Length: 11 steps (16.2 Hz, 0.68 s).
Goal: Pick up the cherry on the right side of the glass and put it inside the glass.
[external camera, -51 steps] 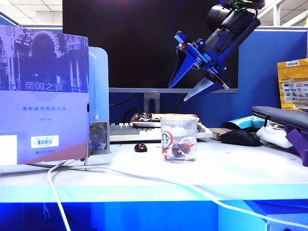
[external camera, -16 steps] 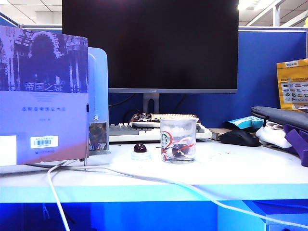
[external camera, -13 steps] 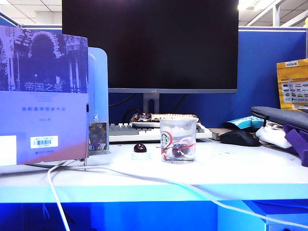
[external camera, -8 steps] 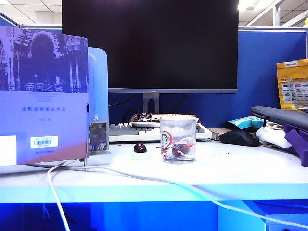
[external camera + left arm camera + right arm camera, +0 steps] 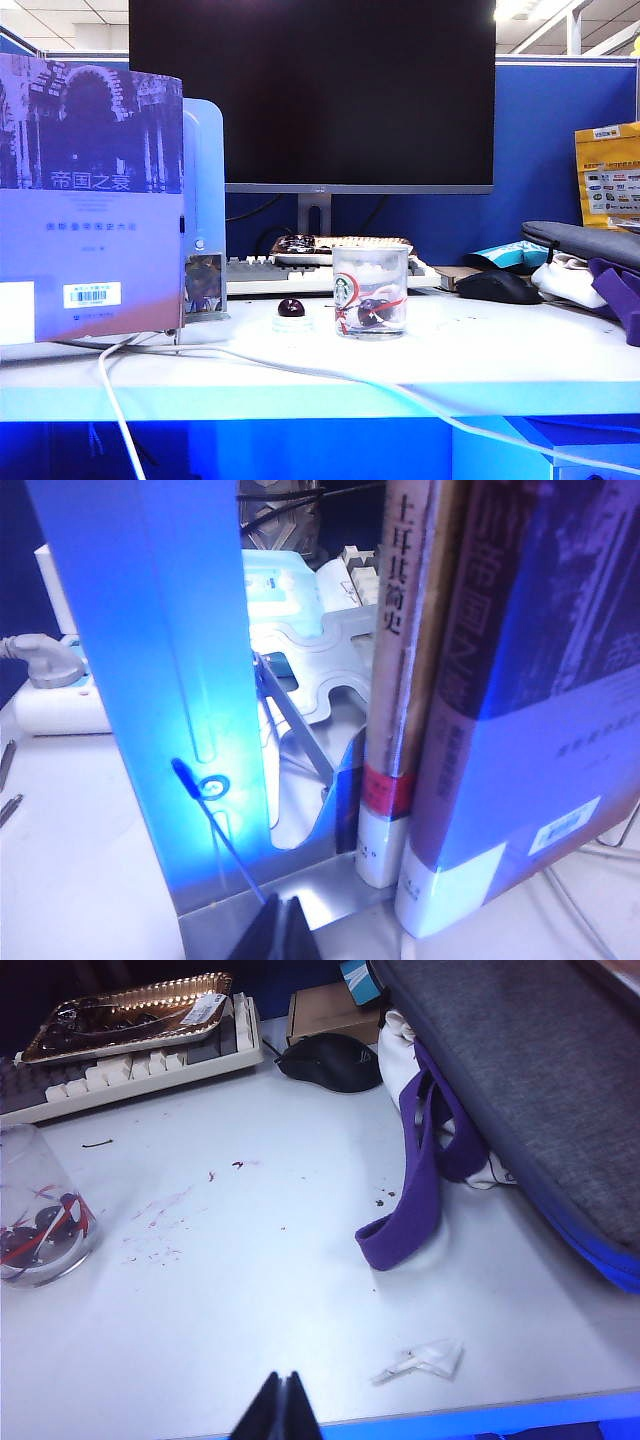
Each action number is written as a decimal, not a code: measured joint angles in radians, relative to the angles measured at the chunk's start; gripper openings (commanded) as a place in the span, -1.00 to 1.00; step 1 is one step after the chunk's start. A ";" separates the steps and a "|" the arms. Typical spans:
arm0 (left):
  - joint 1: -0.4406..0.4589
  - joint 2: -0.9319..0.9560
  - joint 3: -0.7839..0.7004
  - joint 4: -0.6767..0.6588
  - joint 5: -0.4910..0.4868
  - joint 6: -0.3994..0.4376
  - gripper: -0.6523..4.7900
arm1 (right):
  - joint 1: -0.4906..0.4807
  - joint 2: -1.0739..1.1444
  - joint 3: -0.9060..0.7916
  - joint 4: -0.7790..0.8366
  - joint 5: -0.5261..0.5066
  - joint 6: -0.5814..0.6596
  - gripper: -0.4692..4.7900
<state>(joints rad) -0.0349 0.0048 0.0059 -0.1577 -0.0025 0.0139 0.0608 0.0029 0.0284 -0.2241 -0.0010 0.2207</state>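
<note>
White cable [image 5: 250, 362] snakes across the front of the surface [image 5: 480, 350]. Past it, mid-surface, the glass [image 5: 370, 290] stands upright, clear, green logo and red lines on its side. The cherry [image 5: 372, 311] sits inside the glass at the bottom. A second cherry [image 5: 291, 307] lies on the surface just left of the glass, apart from it. Book [image 5: 90, 200] stands upright in a bookend at left; mouse [image 5: 498, 287] and grey bag [image 5: 585, 240] at right. Keyboard [image 5: 300, 272] behind the glass, dark monitor [image 5: 312, 95] at the back. Neither arm shows in the exterior view. Left tool [image 5: 278, 932] sits close in front of the bookend, fingers pressed together, holding nothing. Right tool [image 5: 280, 1405] is low over bare surface, well apart from the glass [image 5: 40, 1210], closed and empty.
</note>
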 measured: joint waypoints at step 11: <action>0.000 0.000 0.000 0.000 0.000 0.000 -0.78 | 0.000 0.000 0.000 0.000 0.000 0.007 -0.82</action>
<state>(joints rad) -0.0349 0.0048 0.0059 -0.1577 -0.0029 0.0139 0.0612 0.0029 0.0284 -0.2241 -0.0010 0.2276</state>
